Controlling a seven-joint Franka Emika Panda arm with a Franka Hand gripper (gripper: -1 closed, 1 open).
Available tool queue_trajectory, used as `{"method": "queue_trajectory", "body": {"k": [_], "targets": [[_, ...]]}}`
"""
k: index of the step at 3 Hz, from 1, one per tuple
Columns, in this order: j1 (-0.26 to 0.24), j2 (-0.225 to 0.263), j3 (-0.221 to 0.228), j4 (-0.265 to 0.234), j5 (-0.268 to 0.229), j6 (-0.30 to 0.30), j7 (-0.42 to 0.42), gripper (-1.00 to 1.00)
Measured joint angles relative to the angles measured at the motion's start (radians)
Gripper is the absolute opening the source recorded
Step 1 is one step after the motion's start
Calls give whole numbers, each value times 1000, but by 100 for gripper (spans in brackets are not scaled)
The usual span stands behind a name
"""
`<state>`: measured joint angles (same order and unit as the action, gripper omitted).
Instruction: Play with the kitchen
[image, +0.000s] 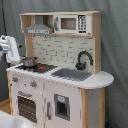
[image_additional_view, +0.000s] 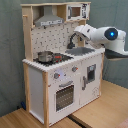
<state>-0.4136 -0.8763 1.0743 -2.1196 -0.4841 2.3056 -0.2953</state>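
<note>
The kitchen (image: 60, 95) is a white and light-wood toy with a grey hood (image: 39, 29), a black faucet (image: 84, 58) over a sink (image: 72, 74), and a red-ringed hob (image: 44, 67) carrying a small metal pot (image: 29, 61). In the second exterior view the kitchen (image_additional_view: 45, 80) stands on wooden boards. There my white arm reaches in from the second exterior view's right, and its gripper (image_additional_view: 82, 32) appears in front of the faucet (image_additional_view: 74, 40). In the first exterior view the gripper (image: 7, 47) shows at the first exterior view's left edge, level with the pot.
A grey curtain hangs behind the kitchen in both exterior views. A microwave (image: 72, 23) sits in the top shelf. The oven door (image_additional_view: 64, 96) is shut. Wooden flooring (image_additional_view: 100, 112) spreads before the kitchen. A white rounded shape (image: 10, 122) fills the first exterior view's bottom left corner.
</note>
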Motion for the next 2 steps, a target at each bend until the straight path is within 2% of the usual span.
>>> {"method": "queue_trajectory", "body": {"k": [2], "targets": [[-30, 170, -4, 66, 0, -11, -166, 100]]}}
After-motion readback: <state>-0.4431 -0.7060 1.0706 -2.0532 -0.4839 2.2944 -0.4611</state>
